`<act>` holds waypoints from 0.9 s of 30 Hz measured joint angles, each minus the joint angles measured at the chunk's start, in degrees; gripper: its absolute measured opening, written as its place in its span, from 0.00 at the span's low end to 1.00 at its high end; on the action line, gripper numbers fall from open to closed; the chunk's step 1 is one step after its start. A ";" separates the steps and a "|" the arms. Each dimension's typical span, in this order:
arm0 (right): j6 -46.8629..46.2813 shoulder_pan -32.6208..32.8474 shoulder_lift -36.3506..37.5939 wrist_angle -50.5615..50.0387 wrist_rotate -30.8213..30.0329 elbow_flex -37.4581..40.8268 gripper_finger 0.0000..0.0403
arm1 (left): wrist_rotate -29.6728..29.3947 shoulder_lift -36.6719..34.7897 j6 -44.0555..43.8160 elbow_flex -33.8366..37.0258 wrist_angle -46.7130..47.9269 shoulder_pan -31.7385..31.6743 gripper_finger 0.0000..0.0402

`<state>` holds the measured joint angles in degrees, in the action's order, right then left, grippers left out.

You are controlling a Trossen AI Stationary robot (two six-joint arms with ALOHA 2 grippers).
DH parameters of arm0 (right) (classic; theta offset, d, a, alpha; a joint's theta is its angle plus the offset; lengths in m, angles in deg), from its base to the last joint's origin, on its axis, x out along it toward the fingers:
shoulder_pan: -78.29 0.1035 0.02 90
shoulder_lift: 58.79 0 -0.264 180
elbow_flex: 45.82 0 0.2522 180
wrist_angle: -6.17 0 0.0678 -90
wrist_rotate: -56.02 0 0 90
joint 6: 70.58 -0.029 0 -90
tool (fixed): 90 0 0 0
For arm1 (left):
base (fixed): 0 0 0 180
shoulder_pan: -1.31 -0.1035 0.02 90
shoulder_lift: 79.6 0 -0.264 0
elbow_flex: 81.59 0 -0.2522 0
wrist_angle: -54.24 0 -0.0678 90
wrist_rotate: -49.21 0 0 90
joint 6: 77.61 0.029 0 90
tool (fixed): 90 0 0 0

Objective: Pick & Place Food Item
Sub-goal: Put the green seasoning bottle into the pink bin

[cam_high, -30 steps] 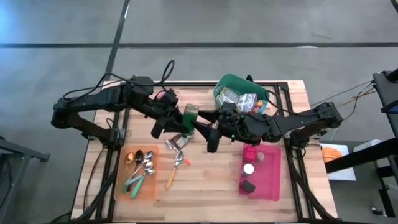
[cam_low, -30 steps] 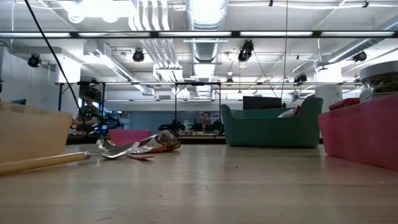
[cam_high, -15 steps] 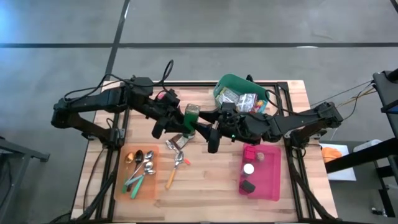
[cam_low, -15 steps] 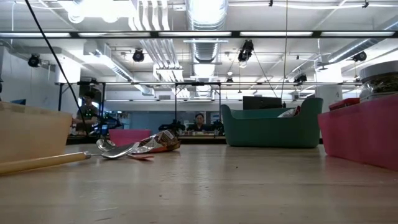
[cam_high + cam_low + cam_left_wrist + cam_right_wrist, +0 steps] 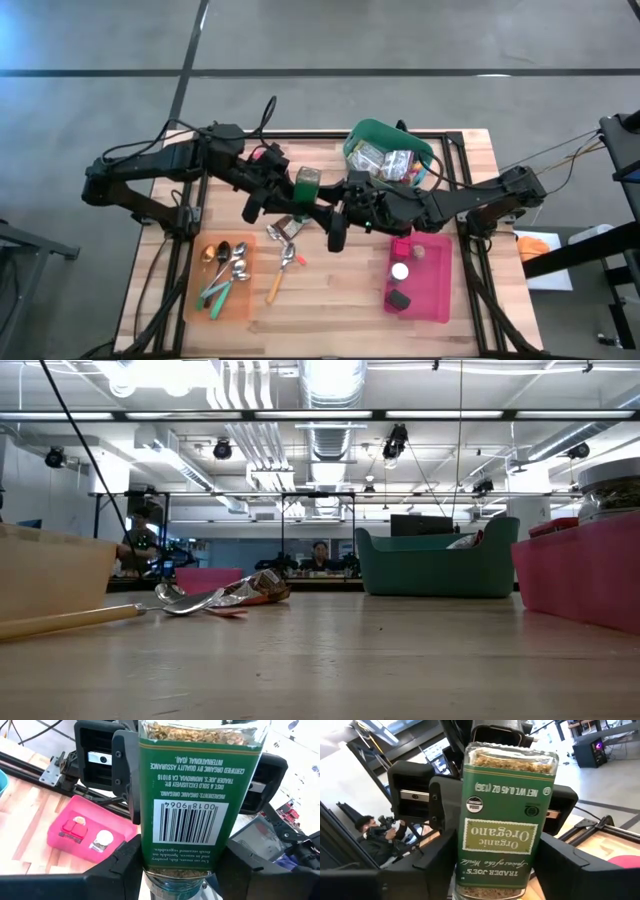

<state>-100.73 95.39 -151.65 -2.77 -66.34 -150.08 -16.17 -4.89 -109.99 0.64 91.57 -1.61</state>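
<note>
A glass jar of oregano with a green label (image 5: 307,187) hangs above the table's middle between both arms. It is turned over, so its label reads upside down in the left wrist view (image 5: 200,810) and the right wrist view (image 5: 502,820). My left gripper (image 5: 296,196) comes at it from the table's left and my right gripper (image 5: 326,206) from the right. The left has its fingers shut against the jar; the right's are still closing around it. The low view shows neither the jar nor the grippers. My left gripper pinches the jar's lower end (image 5: 175,870) between its two fingers, coming roughly level from the table's left. The jar is lifted clear of the table, label upside down. My right gripper has one finger on each side of the jar's labelled body (image 5: 495,865), coming roughly level from the table's right. Its fingers (image 5: 125,775) show higher on the jar in the left wrist view, opposite the left gripper.
A green bin (image 5: 385,150) of packets stands at the back. A pink tray (image 5: 432,285) with small items is at the front right and an orange tray (image 5: 205,295) with spoons at the front left. A foil wrapper (image 5: 283,228) and loose utensils (image 5: 285,262) lie under the arms.
My right arm has shifted a little toward the table's left, closer along the jar. The jar and my left gripper have stayed where they were.
</note>
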 joint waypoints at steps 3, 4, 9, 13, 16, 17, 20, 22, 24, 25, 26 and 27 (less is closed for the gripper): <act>-0.24 -0.21 0.09 0.09 0.70 0.00 0.48 | -0.08 0.00 0.77 -0.04 -0.09 0.03 0.46; -0.27 -0.26 0.09 0.08 1.02 0.00 0.48 | -0.16 0.00 0.84 -0.04 -0.04 0.08 0.46; -0.24 -0.39 0.11 0.08 1.16 0.02 0.48 | -0.17 0.00 0.81 -0.04 -0.02 0.11 0.46; -0.17 -0.37 0.18 0.02 1.39 0.02 0.48 | -0.17 -0.02 0.76 -0.04 -0.03 0.19 0.46; -0.02 -0.40 0.40 -0.20 2.94 0.02 0.48 | -0.55 -0.42 0.48 -0.07 0.07 0.22 0.46; 0.23 -0.46 0.48 -0.45 3.63 0.02 0.48 | -0.56 -0.58 0.29 -0.07 0.12 0.24 0.50; 0.89 -0.46 0.92 -3.29 6.10 0.00 0.48 | 0.09 -0.88 -1.69 -0.02 1.65 0.24 0.73; 0.88 -0.44 1.43 -6.10 9.13 -0.02 0.48 | 0.29 -1.27 -2.96 -0.02 2.77 0.26 0.88; 0.26 -0.30 1.36 -8.24 11.25 0.04 0.48 | 0.72 -1.74 -2.96 -0.20 4.36 0.20 0.95; -0.37 -0.22 1.21 -9.66 12.08 0.12 0.48 | 1.46 -1.81 -2.81 -0.20 5.64 0.20 0.96; -1.42 -0.24 1.18 -11.41 13.19 0.17 0.48 | 1.70 -1.78 -2.76 -0.20 6.57 0.20 0.95; -2.39 -0.32 1.18 -12.65 14.13 0.17 0.48 | 2.06 -1.64 -2.76 -0.17 7.20 0.20 0.92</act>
<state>-103.11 95.07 -150.47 -15.42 -52.21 -149.90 -14.11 -6.53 -112.75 0.47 98.77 -1.42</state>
